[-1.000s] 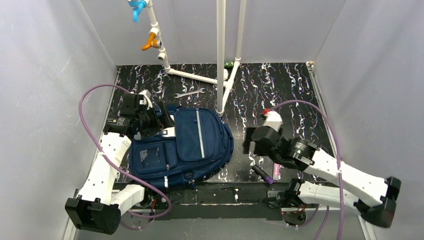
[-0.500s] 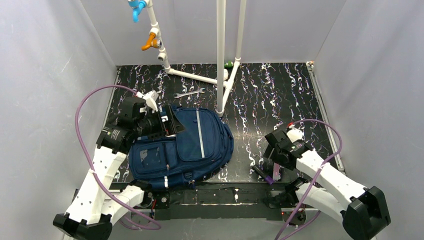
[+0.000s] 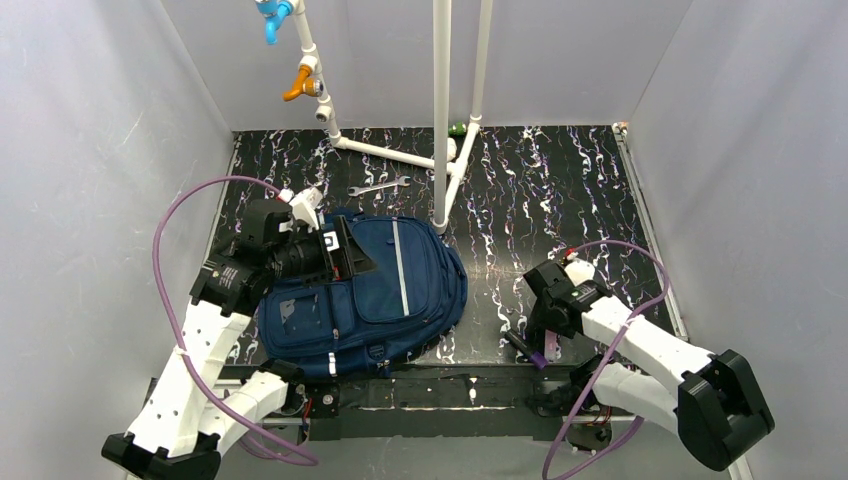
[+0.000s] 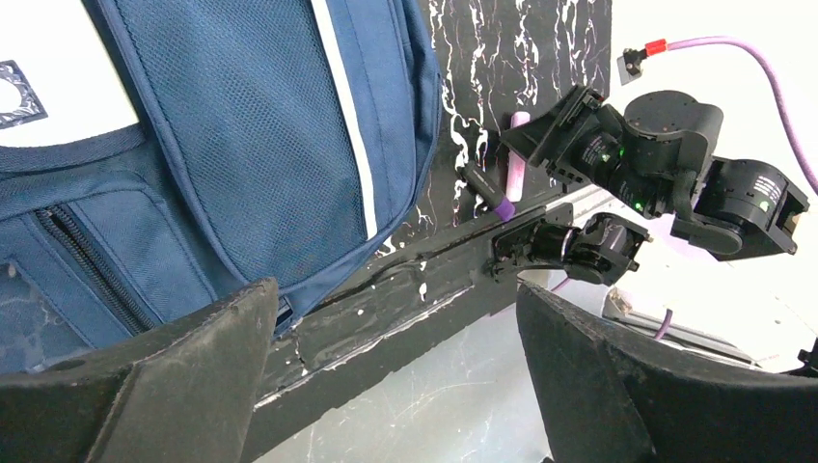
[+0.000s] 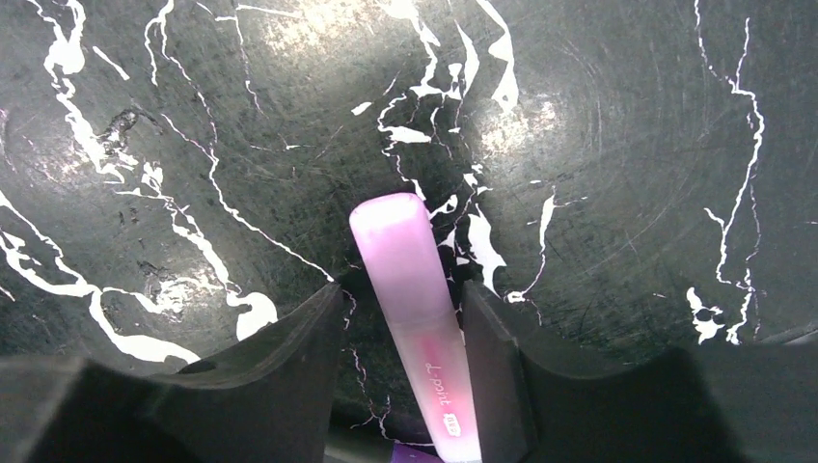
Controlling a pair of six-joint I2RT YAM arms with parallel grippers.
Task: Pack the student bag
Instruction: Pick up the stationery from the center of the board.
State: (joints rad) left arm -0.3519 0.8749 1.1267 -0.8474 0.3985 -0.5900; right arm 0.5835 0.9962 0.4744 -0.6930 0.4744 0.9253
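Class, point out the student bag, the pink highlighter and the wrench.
student bag [image 3: 375, 290]: top external view, front pocket panel.
pink highlighter [image 5: 403, 256]: right wrist view, cap end.
wrench [image 3: 380, 186]: top external view, shaft.

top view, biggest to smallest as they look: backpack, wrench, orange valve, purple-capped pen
1. student bag, by far
2. wrench
3. orange valve and purple-capped pen: about alike; the valve seems mounted higher, nearer the camera, so not ranked
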